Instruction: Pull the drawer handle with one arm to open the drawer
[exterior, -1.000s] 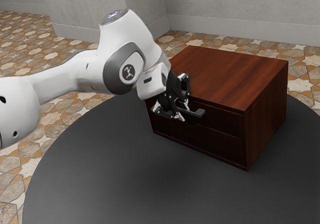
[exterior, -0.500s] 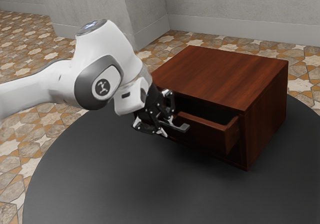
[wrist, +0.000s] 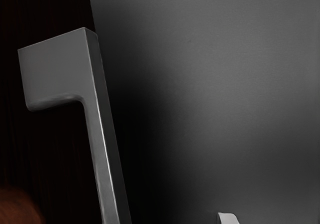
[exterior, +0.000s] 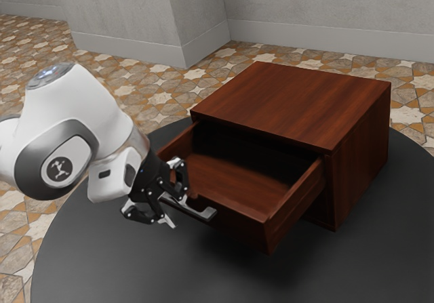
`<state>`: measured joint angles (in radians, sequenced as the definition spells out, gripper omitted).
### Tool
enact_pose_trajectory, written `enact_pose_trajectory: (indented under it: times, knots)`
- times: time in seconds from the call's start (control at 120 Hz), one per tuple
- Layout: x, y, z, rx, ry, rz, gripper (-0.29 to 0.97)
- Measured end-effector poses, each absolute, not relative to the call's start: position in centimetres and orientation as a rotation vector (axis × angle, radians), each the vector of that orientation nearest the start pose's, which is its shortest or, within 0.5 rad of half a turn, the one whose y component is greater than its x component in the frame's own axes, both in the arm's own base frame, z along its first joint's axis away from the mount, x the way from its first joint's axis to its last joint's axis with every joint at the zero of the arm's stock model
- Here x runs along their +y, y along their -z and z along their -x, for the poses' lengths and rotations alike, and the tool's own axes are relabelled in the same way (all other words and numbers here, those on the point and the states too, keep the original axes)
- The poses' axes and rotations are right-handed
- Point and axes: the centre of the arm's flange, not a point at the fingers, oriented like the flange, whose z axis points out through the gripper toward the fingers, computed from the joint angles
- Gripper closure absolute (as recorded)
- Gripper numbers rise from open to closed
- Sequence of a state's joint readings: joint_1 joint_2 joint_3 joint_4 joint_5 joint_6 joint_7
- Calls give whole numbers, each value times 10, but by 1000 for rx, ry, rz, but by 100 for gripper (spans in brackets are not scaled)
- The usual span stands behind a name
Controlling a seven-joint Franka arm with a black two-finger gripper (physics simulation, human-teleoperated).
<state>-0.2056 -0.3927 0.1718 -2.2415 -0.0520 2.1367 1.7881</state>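
gripper: my black two-finger gripper (exterior: 169, 200) is open around the drawer handle (exterior: 200, 212). one finger sits on each side of the bar, and the gap between them is wide, much wider than the bar.
grip spot: my open fingers are around the bar near its end toward the exterior view's left. the rest of the bar sticks out past my fingers toward the exterior view's right.
drawer: the drawer (exterior: 237, 181) stands far out of the cabinet (exterior: 305, 99), plainly open. its wooden floor is in plain sight and its side wall reaches back into the opening.
handle shape: a grey metal bar with a bent leg at its end, standing off the drawer's front panel. in the wrist view the drawer handle (wrist: 97, 149) runs close past my hand, and its leg turns in toward the dark wood front.
cabinet: a dark red-brown wooden box sitting on the round dark table (exterior: 203, 276), on the part toward the exterior view's right.
arm: my white arm (exterior: 68, 140) comes in from the exterior view's left, low over the table's edge, with the hand just in front of the drawer's front.
tabletop: in the wrist view the grey table (wrist: 225, 108) lies beyond the bar.
room: a patterned tile floor (exterior: 108, 72) and plain grey walls (exterior: 135, 11) lie behind the table.
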Motion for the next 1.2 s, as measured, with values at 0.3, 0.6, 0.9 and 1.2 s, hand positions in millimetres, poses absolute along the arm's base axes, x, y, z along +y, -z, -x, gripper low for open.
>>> enact_pose_trajectory:
  times: [0.3,0.6,0.9,1.2]
  knots:
    - [-28,-548,-449,2374,412,1792,74]
    - [-27,-553,-445,2367,411,1797,65]
    - [-22,-588,-444,2330,454,1786,38]
    - [-13,-777,-480,2135,84,2028,14]
